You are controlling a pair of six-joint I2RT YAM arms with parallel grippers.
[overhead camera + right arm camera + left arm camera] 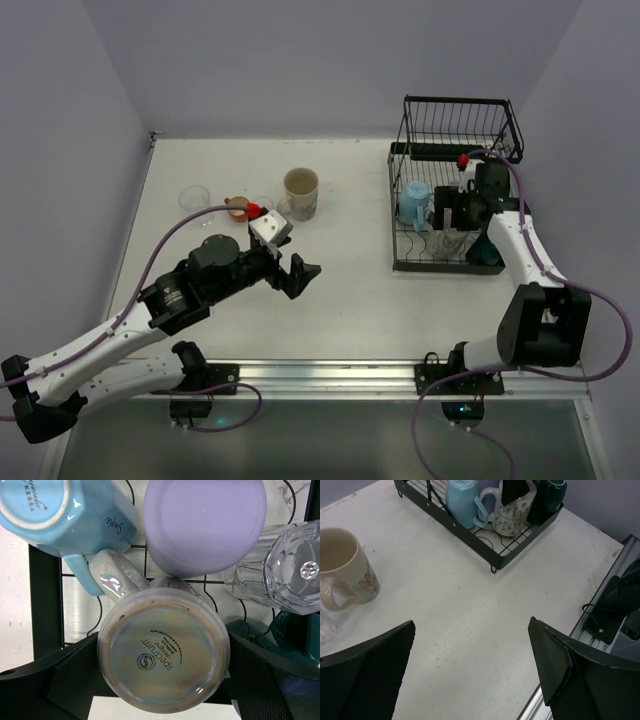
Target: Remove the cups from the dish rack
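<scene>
Pearly mug (pixel 162 655) in dish rack (pixel 42 605) lower tray, upturned, axis vertical, handle toward light blue cup (pixel 60 510); right gripper (pixel 162 652) straddles it, contact unclear; left gripper (pixel 471 625) spread, well left of rack.

**Top external.** Fixed, high, behind the arm bases (pixel 450 362) at 6 o'clock. Faces down and toward 12 o'clock. Far; the whole desk (pixel 340 300) is in frame, with the dish rack (pixel 440 268) at 2 o'clock.

**Left wrist.** High over mid-desk, looking obliquely toward 3 o'clock. The left end effector (pixel 472 630) frames the bottom corners, and the rack's near end is at 12 o'clock.

**Right wrist.** Straight down, very close, over the rack's lower tray.

**Shared.** The light blue cup (pixel 45 505) appears in all three views; the pearly mug (pixel 162 655) appears in both wrist views.
</scene>
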